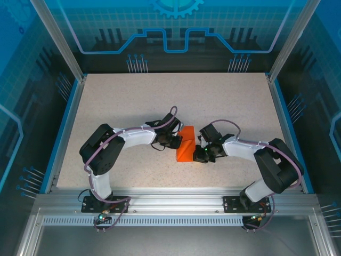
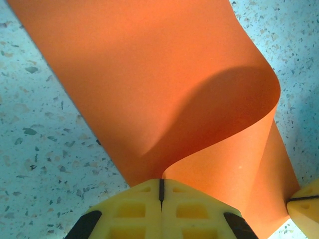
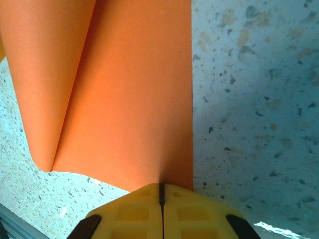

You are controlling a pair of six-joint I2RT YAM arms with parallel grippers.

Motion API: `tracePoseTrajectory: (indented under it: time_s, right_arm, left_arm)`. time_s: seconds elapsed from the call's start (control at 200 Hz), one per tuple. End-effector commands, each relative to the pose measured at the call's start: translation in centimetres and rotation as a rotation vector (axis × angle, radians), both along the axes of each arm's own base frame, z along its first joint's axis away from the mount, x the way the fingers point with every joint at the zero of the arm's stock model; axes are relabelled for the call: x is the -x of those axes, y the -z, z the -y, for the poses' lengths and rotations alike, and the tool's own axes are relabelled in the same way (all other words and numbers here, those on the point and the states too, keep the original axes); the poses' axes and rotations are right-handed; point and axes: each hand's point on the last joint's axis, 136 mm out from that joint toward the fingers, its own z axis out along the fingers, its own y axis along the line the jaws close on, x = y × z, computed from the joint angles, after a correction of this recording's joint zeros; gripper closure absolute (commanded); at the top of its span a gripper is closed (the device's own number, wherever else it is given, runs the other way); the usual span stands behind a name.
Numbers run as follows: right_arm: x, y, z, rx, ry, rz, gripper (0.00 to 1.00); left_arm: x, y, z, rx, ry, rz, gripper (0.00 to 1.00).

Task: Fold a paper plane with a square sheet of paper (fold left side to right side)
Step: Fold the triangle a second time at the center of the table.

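The square sheet of paper [image 1: 186,145] is bright orange and sits mid-table between both arms, bent over on itself in a soft curl rather than flat. In the left wrist view the sheet [image 2: 149,74] rises from the yellow jaws and rolls over to the right. My left gripper [image 2: 161,186] is shut on its edge, at the sheet's left side [image 1: 173,140]. My right gripper [image 3: 161,191] is shut on the sheet [image 3: 124,89] near its straight right edge, at the sheet's right side [image 1: 201,151]. The sheet has no paper plane shape.
The speckled tabletop [image 1: 122,101] lies open all around the sheet. A blue rim and metal frame posts [image 1: 59,37] border it. The right gripper's yellow fingertip [image 2: 306,209] shows at the lower right of the left wrist view, close to the paper.
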Motion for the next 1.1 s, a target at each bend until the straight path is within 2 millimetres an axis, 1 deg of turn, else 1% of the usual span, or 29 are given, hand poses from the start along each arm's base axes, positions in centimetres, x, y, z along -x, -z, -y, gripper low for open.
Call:
tracePoseTrajectory:
  time_s: [0.0, 0.21, 0.505, 0.67, 0.855, 0.975, 1.09]
  right_arm:
    - [1.1, 1.3, 0.9, 0.071, -0.017, -0.043, 0.94]
    - [1.0, 1.3, 0.9, 0.074, -0.017, -0.042, 0.94]
    - [1.0, 1.2, 0.9, 0.072, -0.017, -0.041, 0.94]
    - [1.0, 1.2, 0.9, 0.072, -0.018, -0.039, 0.93]
    - [1.0, 1.1, 0.9, 0.072, -0.018, -0.040, 0.93]
    - [1.0, 1.1, 0.9, 0.073, -0.016, -0.039, 0.93]
    - [1.0, 1.2, 0.9, 0.074, -0.015, -0.038, 0.93]
  left_arm:
    - [0.5, 1.2, -0.9, -0.035, 0.005, -0.029, 0.98]
    - [0.7, 1.2, -1.0, -0.038, 0.009, -0.029, 0.98]
    - [1.1, 1.9, -1.0, -0.036, 0.010, -0.048, 0.98]
    - [0.9, 2.0, -0.8, -0.028, 0.007, -0.048, 0.98]
    - [0.7, 1.9, -0.4, -0.010, 0.010, -0.044, 0.98]
    - [0.5, 1.4, 0.0, 0.013, 0.014, -0.031, 0.97]
    - [0.3, 0.7, 0.0, 0.025, 0.013, -0.006, 0.97]
